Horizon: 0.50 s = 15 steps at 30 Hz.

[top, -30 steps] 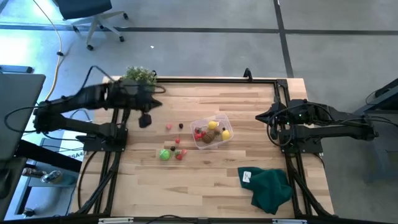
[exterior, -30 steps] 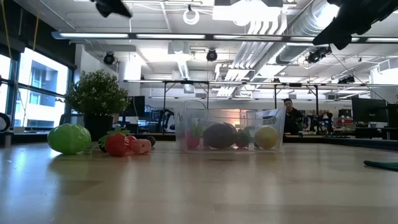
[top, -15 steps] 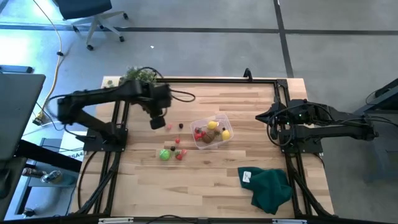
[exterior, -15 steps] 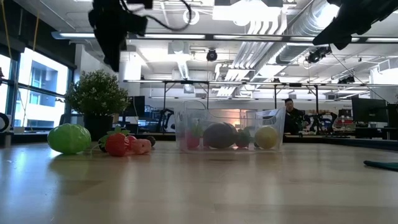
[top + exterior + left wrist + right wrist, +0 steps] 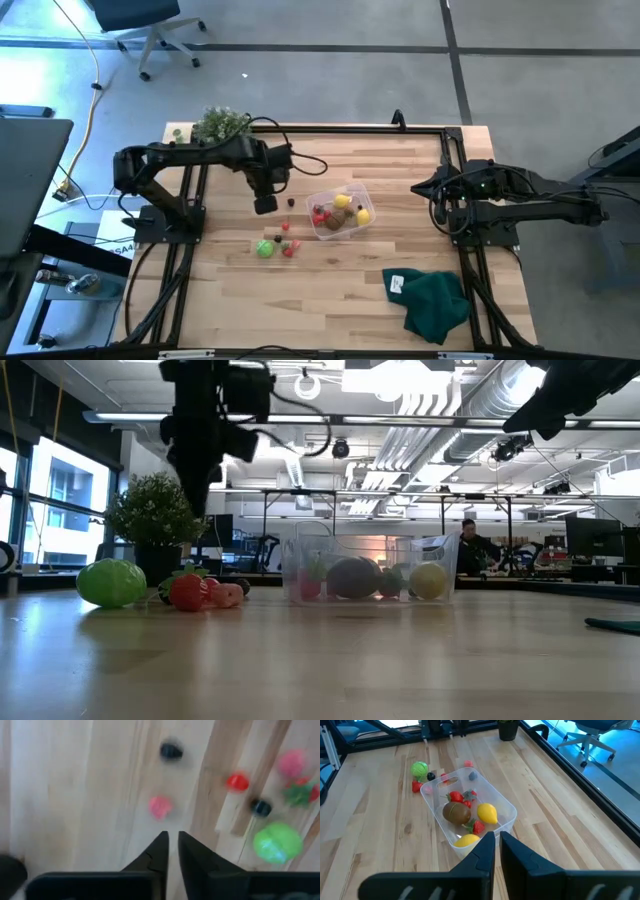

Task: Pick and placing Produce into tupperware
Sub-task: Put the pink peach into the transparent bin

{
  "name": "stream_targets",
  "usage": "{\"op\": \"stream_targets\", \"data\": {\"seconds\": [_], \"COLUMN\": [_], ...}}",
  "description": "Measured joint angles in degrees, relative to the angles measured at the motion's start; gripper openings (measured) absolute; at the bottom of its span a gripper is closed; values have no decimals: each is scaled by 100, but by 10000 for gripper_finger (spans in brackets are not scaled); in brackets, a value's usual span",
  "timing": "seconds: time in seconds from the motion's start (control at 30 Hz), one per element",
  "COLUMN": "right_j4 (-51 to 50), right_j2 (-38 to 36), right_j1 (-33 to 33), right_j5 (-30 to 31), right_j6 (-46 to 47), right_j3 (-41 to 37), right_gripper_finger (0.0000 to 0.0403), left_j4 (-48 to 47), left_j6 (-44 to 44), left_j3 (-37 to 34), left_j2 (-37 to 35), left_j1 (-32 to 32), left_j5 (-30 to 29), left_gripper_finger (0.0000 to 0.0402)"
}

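The clear tupperware (image 5: 340, 212) stands on the table's middle and holds red, yellow and brown produce (image 5: 456, 813). Loose produce lies on the wood to its left: a green piece (image 5: 264, 249), red pieces (image 5: 285, 226), two dark ones (image 5: 291, 202) and two pink ones (image 5: 160, 807). My left gripper (image 5: 171, 839) points straight down above a pink piece, clear of it, with only a narrow slit between its fingers and nothing in them; it also shows in the low view (image 5: 197, 508). My right gripper (image 5: 496, 840) waits shut at the table's right side, facing the tupperware.
A potted plant (image 5: 222, 122) stands at the far left corner, close behind my left arm. A dark green cloth (image 5: 435, 300) lies at the near right. A person (image 5: 465, 545) shows in the room beyond the table.
My left gripper has come down almost in place. It has tipped from slanting to pointing straight down and now hangs over a pink piece left of the tupperware. No produce has moved.
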Motion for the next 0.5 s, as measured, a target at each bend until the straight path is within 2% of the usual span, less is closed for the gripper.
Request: {"op": "stream_targets", "data": {"seconds": [0.27,0.43,0.5], "right_j4": [0,0,0], "right_j2": [-1,1,-1], "right_j1": [-2,-2,0], "right_j5": [0,0,0], "right_j6": [10,8,7], "right_j3": [0,0,0], "right_gripper_finger": [19,19,19], "left_j4": [292,925,1137], "left_j6": [-485,-715,-810], "left_j3": [-780,-1022,-1078], "left_j2": [-77,-77,-77], "left_j1": [342,394,392], "left_j5": [217,715,746], "left_gripper_finger": [132,166,175]}}
